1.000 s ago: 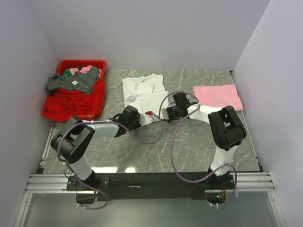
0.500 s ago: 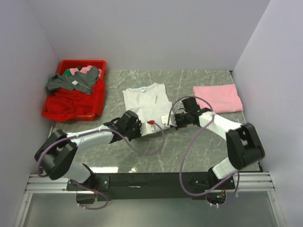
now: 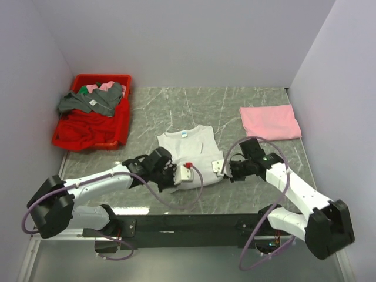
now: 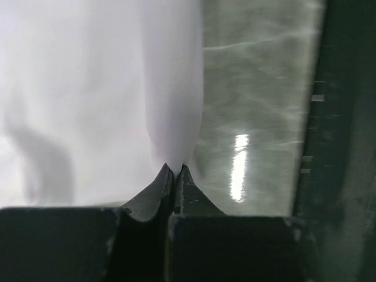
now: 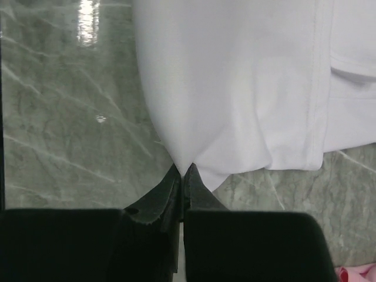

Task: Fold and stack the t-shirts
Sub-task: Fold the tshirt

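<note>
White tee pinched at both near corners, near edge raised

My left gripper (image 4: 175,171) and my right gripper (image 5: 183,171) are each closed tight on a peak of the white t-shirt (image 3: 191,154), its near edge held up off the table (image 3: 247,100), collar to the far side. I judge the cloth light, limp and easily creased. It should sag between my two holds and could slide out of so thin a pinch, so hem corners with both layers caught seem the best grip. Only the top view shows the whole shirt, all of the pink t-shirt (image 3: 270,121) folded at far right and the red bin (image 3: 122,128) of clothes at far left. Only my wrist views show the fingertips meeting on fabric, and the right one shows a stitched hem.
</note>
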